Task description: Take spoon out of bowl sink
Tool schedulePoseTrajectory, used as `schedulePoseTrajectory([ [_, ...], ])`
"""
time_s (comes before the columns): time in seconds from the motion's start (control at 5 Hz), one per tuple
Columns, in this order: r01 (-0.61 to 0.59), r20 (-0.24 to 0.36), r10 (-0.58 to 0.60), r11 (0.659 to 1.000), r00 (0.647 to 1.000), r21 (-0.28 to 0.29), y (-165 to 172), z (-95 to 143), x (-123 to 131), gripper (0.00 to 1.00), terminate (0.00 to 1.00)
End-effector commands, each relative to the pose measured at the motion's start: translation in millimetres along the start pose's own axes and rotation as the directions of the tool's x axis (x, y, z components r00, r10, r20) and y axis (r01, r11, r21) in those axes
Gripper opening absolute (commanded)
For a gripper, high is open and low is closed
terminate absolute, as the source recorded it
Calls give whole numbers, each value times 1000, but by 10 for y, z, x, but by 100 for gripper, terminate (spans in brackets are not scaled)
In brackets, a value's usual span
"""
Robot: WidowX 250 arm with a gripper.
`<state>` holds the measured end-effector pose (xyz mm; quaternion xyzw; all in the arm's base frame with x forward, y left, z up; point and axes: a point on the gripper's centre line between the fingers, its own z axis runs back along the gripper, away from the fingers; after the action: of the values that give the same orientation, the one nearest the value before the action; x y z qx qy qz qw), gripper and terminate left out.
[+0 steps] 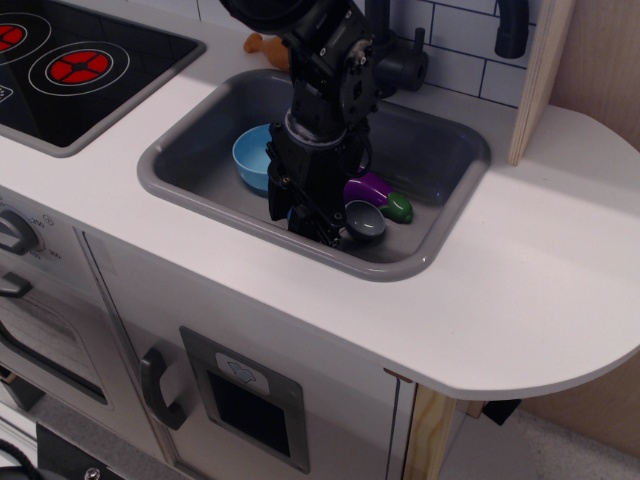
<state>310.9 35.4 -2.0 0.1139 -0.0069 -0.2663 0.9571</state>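
My gripper (pixel 318 222) is low in the grey sink (pixel 420 265), near its front wall, shut on the spoon's blue handle. The spoon's dark grey scoop (pixel 365 220) sticks out to the right of the fingers, just above the sink floor. The light blue bowl (pixel 252 157) sits empty at the sink's left, behind and left of the gripper. The arm hides the drain disc and most of the handle.
A purple eggplant with a green cap (pixel 382 196) lies just behind the scoop. A black faucet (pixel 395 60) stands behind the sink. A stove with red burners (pixel 70 65) is at the left. An orange object (pixel 262 45) lies behind the sink. White counter (pixel 520 270) extends right.
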Motion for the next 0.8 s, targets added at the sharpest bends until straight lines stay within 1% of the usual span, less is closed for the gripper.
schedulePoseTrajectory([
  [0.0,-22,-23,23,999,999,32,67,63,-55,100,0],
  [0.2,-43,-32,43,999,999,13,124,150,-85,100,0],
  [0.4,-103,-10,103,995,995,-2,236,309,-61,100,0],
  [0.6,-226,47,227,974,973,-24,413,639,-27,100,0],
])
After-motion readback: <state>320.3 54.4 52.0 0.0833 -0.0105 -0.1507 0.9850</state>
